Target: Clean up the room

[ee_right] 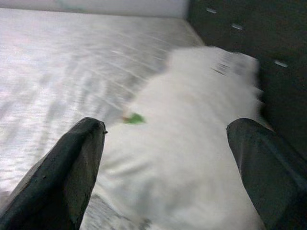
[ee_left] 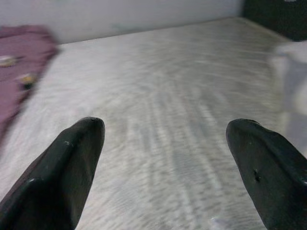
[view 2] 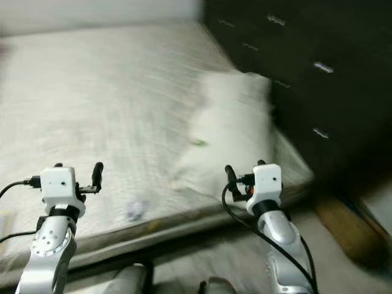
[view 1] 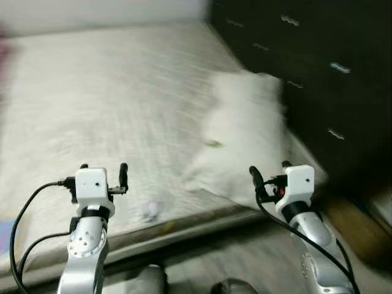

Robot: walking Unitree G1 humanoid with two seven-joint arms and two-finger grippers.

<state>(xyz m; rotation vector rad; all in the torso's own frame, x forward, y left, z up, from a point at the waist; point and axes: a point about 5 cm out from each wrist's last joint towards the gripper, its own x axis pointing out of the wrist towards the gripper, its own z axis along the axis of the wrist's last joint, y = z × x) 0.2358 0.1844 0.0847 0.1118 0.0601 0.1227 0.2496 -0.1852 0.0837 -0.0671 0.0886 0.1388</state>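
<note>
Head views, both blurred: a bare pale mattress (view 1: 110,110) spreads ahead of both arms. The left gripper (view 1: 103,174) is raised over the near edge of the mattress, its fingers spread with nothing between them. The right gripper (view 1: 270,173) is raised at the same height, also spread and empty, and directly beyond its jaws lies a white pillow (view 1: 245,135) on the mattress, on the side next to a dark headboard (view 1: 318,73). A small green speck (view 1: 214,144) sits on the pillow's near side. A small pale scrap (view 1: 149,211) lies on the mattress between the two grippers, closer to the left one and near the mattress edge. The headboard is dotted with small shiny studs.

Left wrist view: the two black fingers (ee_left: 62,177) stand wide apart, released, with only mattress surface between and beyond them. Far past the jaws and off to one side, a maroon cloth (ee_left: 21,62) lies bunched at the mattress edge by the wall.

Right wrist view: the fingers (ee_right: 67,172) are wide apart and hold nothing. The white pillow lies just ahead, spanning the gap between the jaws, with the green speck near one finger. The headboard rises behind the pillow.
</note>
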